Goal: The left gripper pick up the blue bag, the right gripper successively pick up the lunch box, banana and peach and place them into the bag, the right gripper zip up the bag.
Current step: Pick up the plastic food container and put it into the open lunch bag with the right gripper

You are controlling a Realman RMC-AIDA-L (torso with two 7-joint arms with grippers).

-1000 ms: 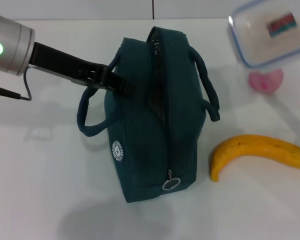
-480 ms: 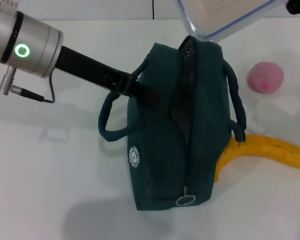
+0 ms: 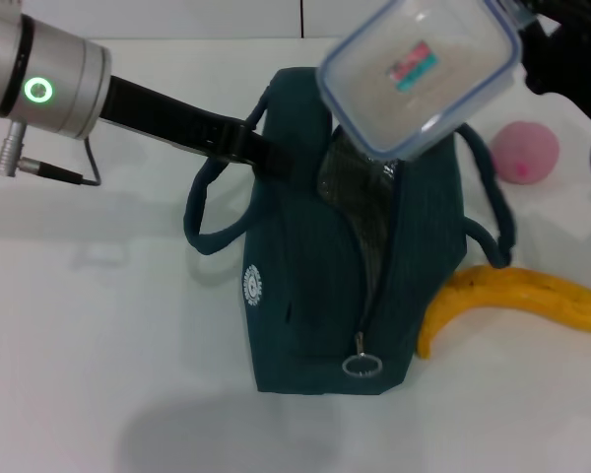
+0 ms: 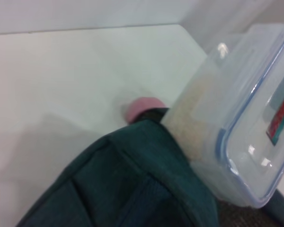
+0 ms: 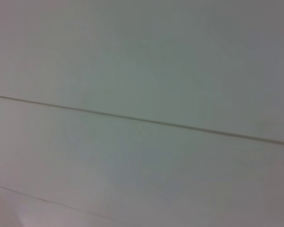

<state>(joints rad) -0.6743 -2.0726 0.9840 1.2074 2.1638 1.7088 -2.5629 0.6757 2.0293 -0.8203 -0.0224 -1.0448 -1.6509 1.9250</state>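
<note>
The blue bag [image 3: 315, 286] stands upright mid-table with its zip open at the far end. My left gripper [image 3: 259, 153] is shut on the bag's left side by the handle [image 3: 212, 212]. Tilted above the bag's opening hangs the clear lunch box [image 3: 424, 74] with a blue-rimmed lid, my right gripper [image 3: 534, 22] shut on its far right corner. The pink peach [image 3: 523, 151] lies right of the bag, and the banana [image 3: 517, 298] lies at its near right. In the left wrist view the lunch box [image 4: 241, 118] rests close against the bag's top [image 4: 132, 189], with the peach [image 4: 142, 108] beyond.
A metal ring zip pull [image 3: 362, 366] hangs at the bag's near end. The white table [image 3: 98, 374] stretches left and in front of the bag. The right wrist view holds only a pale surface with a thin seam [image 5: 142, 120].
The lunch box moved left through the air with the right gripper and now hangs tilted over the bag's opening. The bag shifted with the left gripper.
</note>
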